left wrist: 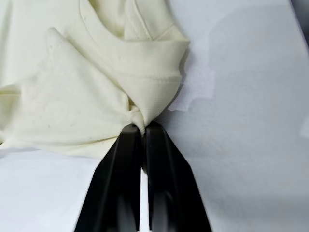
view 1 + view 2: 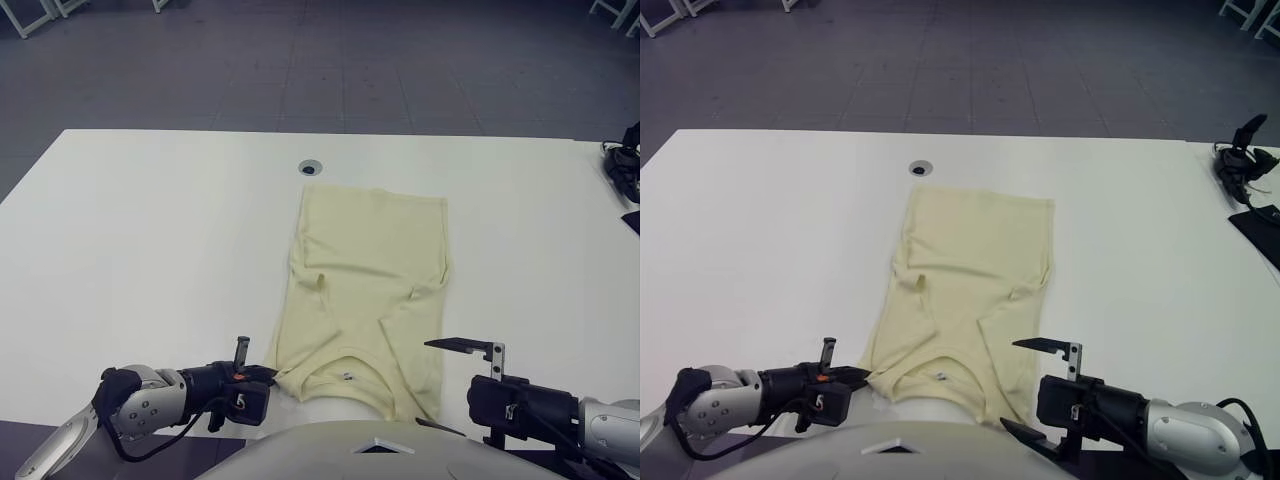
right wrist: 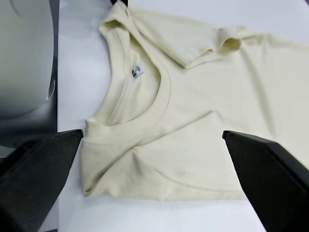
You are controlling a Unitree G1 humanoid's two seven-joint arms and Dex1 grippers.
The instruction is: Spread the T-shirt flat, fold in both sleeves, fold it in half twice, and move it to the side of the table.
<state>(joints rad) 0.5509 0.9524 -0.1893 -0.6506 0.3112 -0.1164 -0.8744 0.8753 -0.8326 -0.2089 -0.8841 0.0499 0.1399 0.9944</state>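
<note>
A pale yellow T-shirt [image 2: 367, 290] lies lengthwise on the white table [image 2: 150, 250], both sleeves folded in, its collar [image 3: 145, 104] toward the near edge. My left gripper [image 2: 268, 376] is at the shirt's near left shoulder corner, shut on a pinch of the fabric [image 1: 140, 121]. My right gripper [image 2: 455, 385] stands open just off the shirt's near right corner, one finger [image 2: 462, 345] above the table, the shoulder hem [image 3: 159, 188] lying below and ahead of its two fingers without touching them.
A round cable hole [image 2: 310, 167] sits in the table just beyond the shirt's far hem. Black cables and gear [image 2: 625, 175] lie at the table's right edge. Wide bare table lies left of the shirt.
</note>
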